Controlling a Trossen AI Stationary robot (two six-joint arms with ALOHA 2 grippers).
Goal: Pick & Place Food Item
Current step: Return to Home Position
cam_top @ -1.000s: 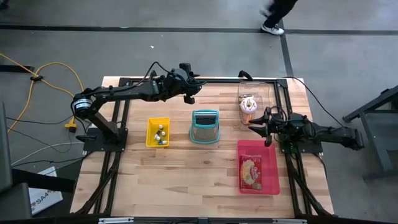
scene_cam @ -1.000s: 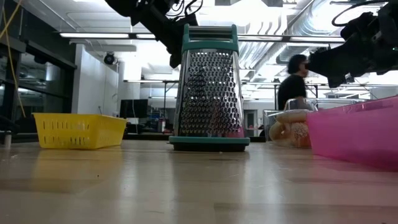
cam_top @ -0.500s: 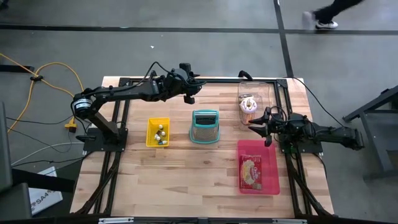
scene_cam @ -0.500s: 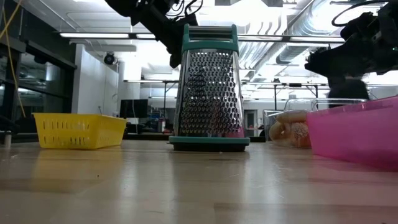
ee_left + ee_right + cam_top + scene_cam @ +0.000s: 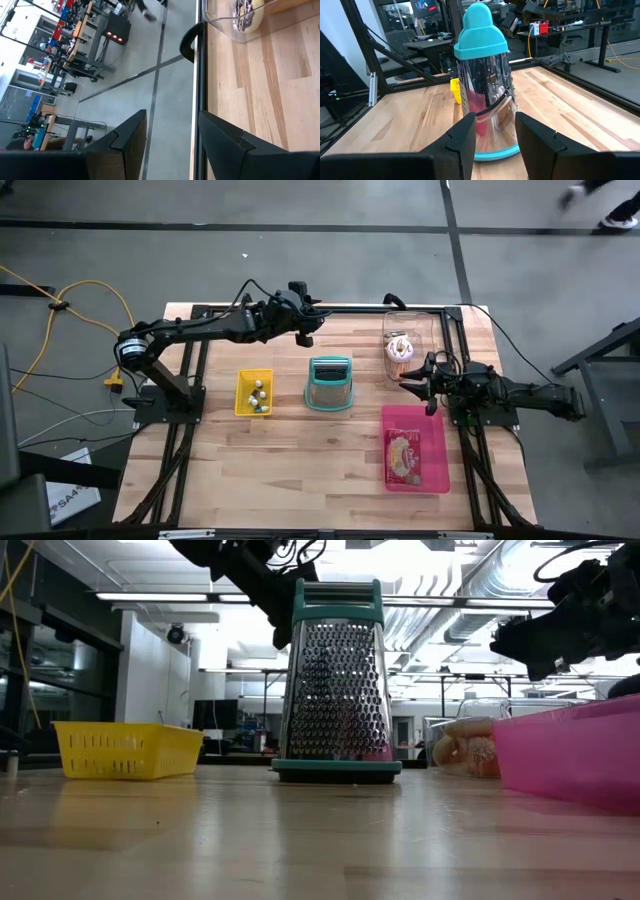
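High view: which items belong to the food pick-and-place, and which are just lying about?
Job:
transparent bin
food items inside it

Lying about:
grater
yellow basket
pink tray
The last two hold items; their role is unclear.

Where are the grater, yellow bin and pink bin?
grater point(image 5: 335, 690), low view, on its metal front face.
yellow bin point(image 5: 125, 752), low view, on its side wall.
pink bin point(image 5: 415, 416), high view, on a bare part just inside its rim.

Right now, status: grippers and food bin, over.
Left gripper open, empty, near wooden table's far edge. Right gripper open, empty, beside clear plastic bin. Pastries inside bin. Metal box grater mid-table, apart from both.
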